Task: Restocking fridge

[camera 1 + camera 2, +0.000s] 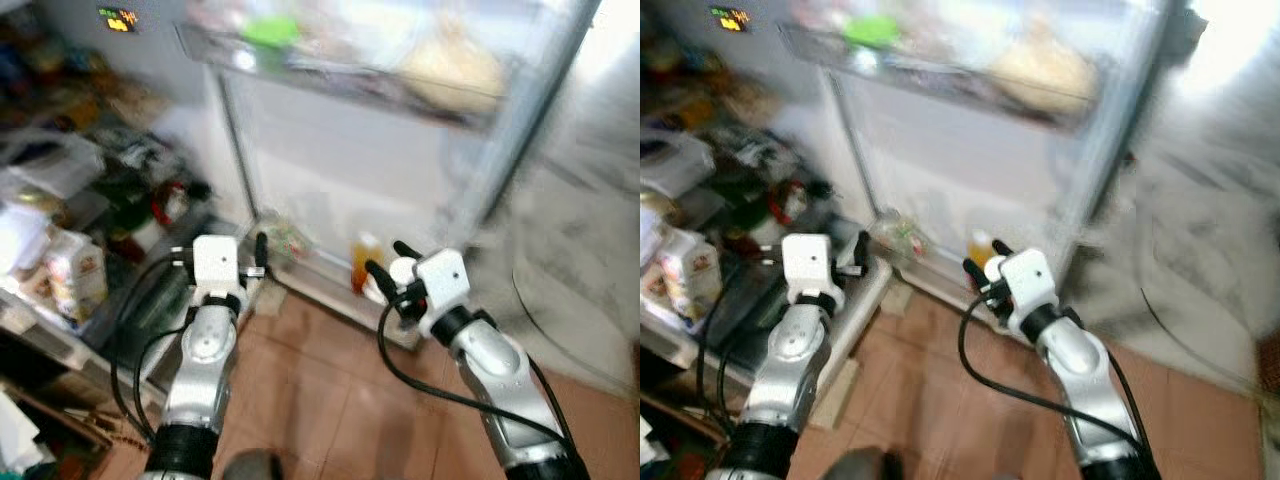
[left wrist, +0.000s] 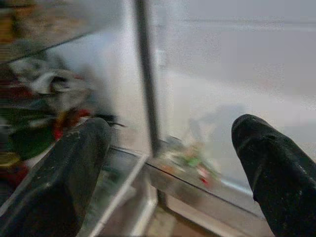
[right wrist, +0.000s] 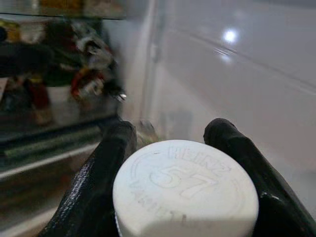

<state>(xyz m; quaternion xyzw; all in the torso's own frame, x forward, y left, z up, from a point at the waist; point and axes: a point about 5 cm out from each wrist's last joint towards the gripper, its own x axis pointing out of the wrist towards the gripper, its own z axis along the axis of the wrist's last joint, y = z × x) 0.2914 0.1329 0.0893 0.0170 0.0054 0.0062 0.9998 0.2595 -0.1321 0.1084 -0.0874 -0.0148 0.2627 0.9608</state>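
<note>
both eye views are strongly blurred, mostly at the top and sides. bright daylight burns out the upper right corner. the fridge door (image 1: 330, 150) glows pale. a small glare spot sits in the right wrist view.

Right gripper (image 3: 182, 182): both black fingers (image 3: 94, 187) clamped against white embossed bottle cap (image 3: 185, 190) | Ahead: white fridge door panel (image 3: 237, 74) | Beside panel: blurred fridge shelves (image 3: 54, 133) holding assorted items
</note>
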